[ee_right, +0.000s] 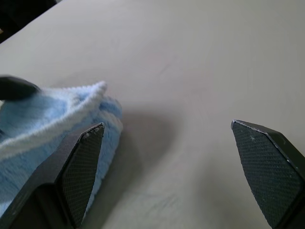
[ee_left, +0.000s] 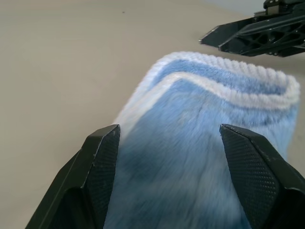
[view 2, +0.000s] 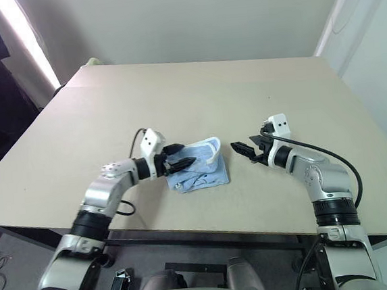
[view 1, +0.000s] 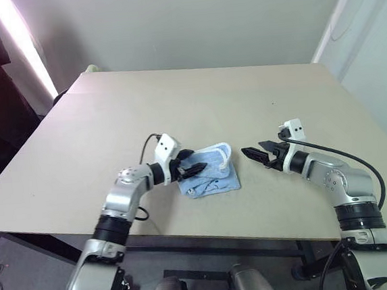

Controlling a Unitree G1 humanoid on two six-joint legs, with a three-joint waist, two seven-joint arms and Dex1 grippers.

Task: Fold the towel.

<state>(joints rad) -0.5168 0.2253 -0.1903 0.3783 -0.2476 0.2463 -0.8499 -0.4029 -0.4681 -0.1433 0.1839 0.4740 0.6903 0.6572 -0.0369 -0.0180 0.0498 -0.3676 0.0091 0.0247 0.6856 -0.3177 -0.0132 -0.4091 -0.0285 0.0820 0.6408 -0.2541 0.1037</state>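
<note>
Fold judged well along, not finished.

Left gripper [view 1: 190,165] at the near-left edge of the towel [view 1: 213,174], fingers [ee_left: 102,157] spread, one to each side of the blue pile, pinching nothing as far as visible. Contact with the cloth at the fingertips likely, not certain.

Towel lying on the bench [view 1: 176,99], toward the near edge, roughly centred between the two arms. Doubled over into a small thick packet: lower layers flat on the bench, upper flap curled over with white edging standing up in a ridge along the far-right side. Layers uneven, edges not aligned, top flap puffed, not pressed flat. Embroidered mark faintly visible on the near face; loop tag not made out.

Right gripper [view 1: 261,155] just beside the towel's right edge, apart from it, fingers [ee_right: 83,167] spread wide, empty.

Left to do, by judgement: flatten the raised flap, square the edges, possibly one more fold.

Containers: none on the bench; nothing held in anything.
</note>
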